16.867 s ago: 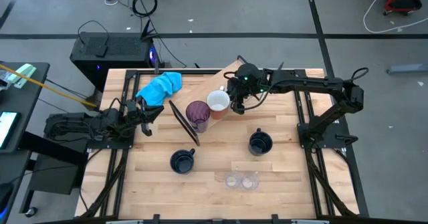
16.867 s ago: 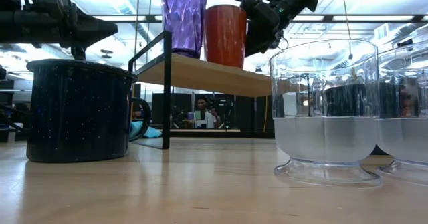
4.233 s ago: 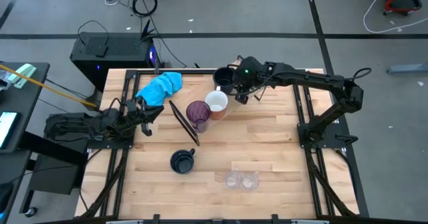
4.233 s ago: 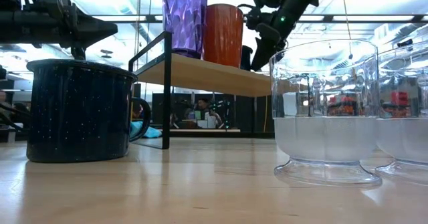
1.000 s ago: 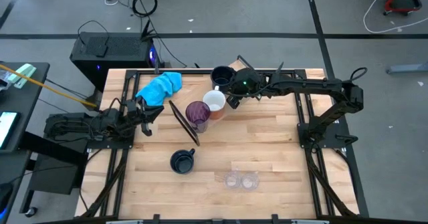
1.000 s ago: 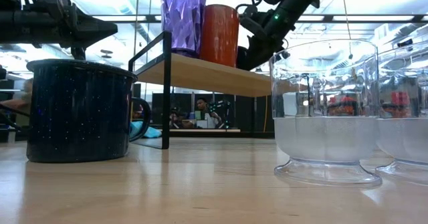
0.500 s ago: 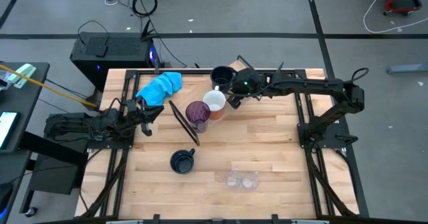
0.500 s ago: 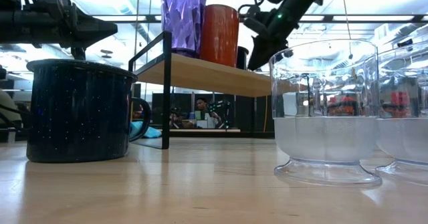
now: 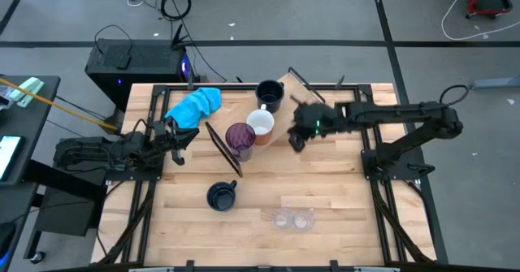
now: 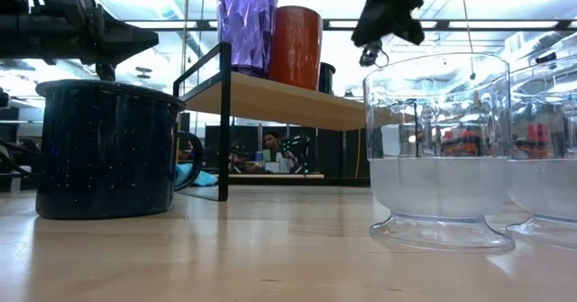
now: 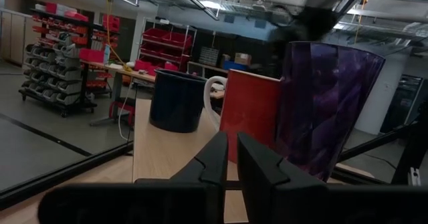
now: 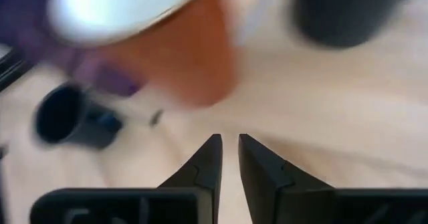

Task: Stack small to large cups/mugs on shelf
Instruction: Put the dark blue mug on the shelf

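On the shelf (image 9: 283, 82) three cups stand in a row on their bases: the purple tumbler (image 9: 240, 138), the white mug with an orange outside (image 9: 262, 124) and a navy mug (image 9: 269, 93). A second navy mug (image 9: 221, 196) and two small clear cups (image 9: 294, 219) stand on the tabletop near the front. My right gripper (image 9: 295, 141) hovers beside the shelf, right of the white mug, tilted down, fingers nearly together with nothing between them (image 12: 227, 140). My left gripper (image 9: 176, 144) rests at the table's left, shut and empty, facing the shelf (image 11: 229, 144).
A bright blue cloth (image 9: 195, 105) lies at the far left of the table. The shelf's black frame end (image 9: 223, 148) stands between my left gripper and the cups. Bare planks lie between the shelf and the near cups.
My right gripper has drawn back from the navy mug on the shelf, moving up and toward the table's near right, and has rolled a little. The navy mug stays standing on the shelf's far end.
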Motion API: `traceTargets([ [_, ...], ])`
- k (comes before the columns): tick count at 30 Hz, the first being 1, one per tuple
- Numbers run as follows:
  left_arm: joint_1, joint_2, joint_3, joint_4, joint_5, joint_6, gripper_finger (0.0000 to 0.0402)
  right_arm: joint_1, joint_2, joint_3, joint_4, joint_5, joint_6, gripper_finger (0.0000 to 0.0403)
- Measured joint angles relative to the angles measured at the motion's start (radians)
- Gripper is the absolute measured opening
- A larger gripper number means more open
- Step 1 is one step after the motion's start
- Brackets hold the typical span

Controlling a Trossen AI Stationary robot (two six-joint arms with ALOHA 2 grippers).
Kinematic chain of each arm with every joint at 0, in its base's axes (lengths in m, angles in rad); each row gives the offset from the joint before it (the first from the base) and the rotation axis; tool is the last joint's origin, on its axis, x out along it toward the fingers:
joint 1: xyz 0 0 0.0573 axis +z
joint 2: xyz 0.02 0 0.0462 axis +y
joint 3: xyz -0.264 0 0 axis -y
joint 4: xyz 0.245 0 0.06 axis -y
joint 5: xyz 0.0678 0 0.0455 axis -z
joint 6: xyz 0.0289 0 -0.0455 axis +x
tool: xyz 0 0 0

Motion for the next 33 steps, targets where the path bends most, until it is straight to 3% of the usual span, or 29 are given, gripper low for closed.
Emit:
traceTargets([
  [11,0.0,0.0,0.0,0.0,0.0,0.0,0.003,0.335,0.121,0.0,0.225,0.024,0.021,0.005],
  [16,0.0,0.0,0.0,0.0,0.0,0.0,0.0037,0.441,0.185,0.0,0.263,0.115,0.015,0.005],
  [27,-0.002,-0.002,0.0,0.046,0.005,-0.1,0.0032,0.465,0.293,0.0,0.406,0.118,-0.028,0.0051],
  [33,-0.017,-0.001,0.0,-0.058,0.13,-0.262,0.0032,0.489,0.346,0.0,0.456,0.099,-0.061,0.0051],
])
